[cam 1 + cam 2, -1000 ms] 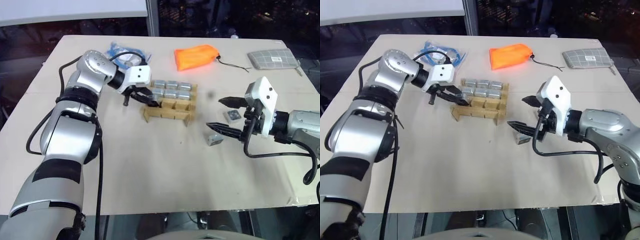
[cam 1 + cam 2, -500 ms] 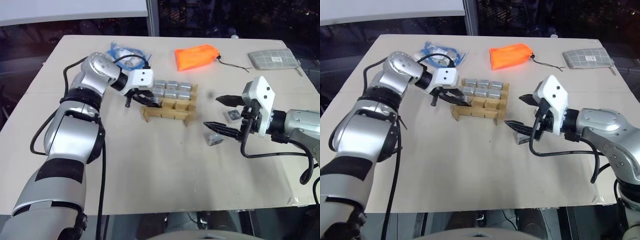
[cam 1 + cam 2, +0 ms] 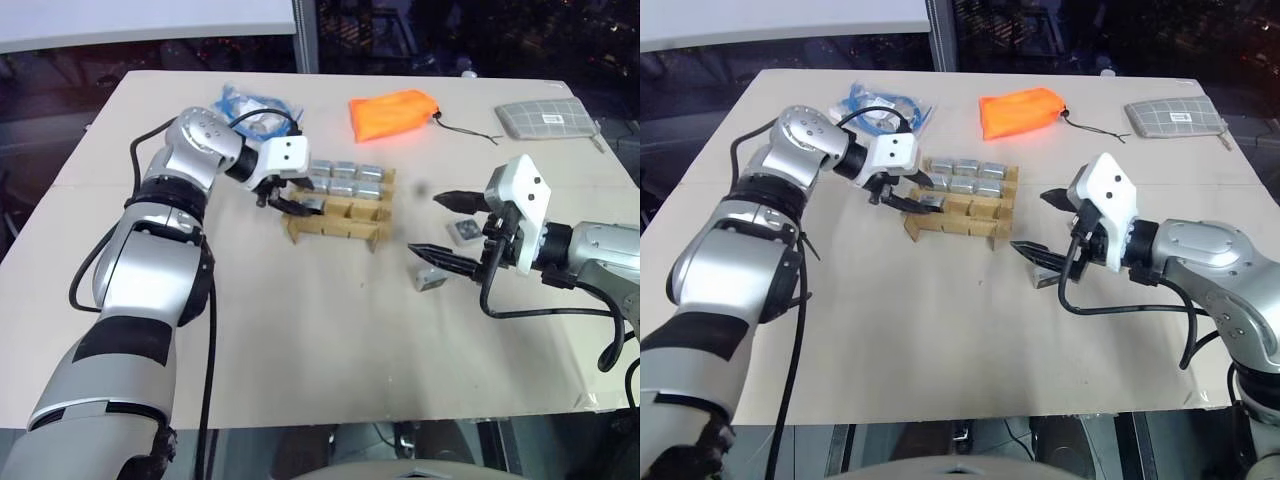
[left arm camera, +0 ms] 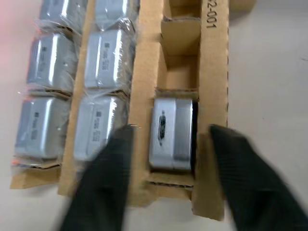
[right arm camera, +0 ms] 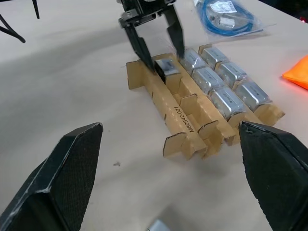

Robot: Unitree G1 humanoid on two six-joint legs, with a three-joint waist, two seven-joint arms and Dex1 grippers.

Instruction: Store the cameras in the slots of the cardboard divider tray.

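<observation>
Camera (image 4: 172, 133) between open left pincer (image 4: 171, 159) fingers

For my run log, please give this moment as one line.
left gripper: open astride camera in tray front row | right gripper: open, empty | loose cameras: on table

Looks like some lab or test workspace after dark: a plain beige rectangular tabletop (image 3: 300, 340) set up against dark glass panels with a metal frame post (image 3: 306, 35) at 12 o'clock, no homey stuff, just bagged parts laid out.
</observation>
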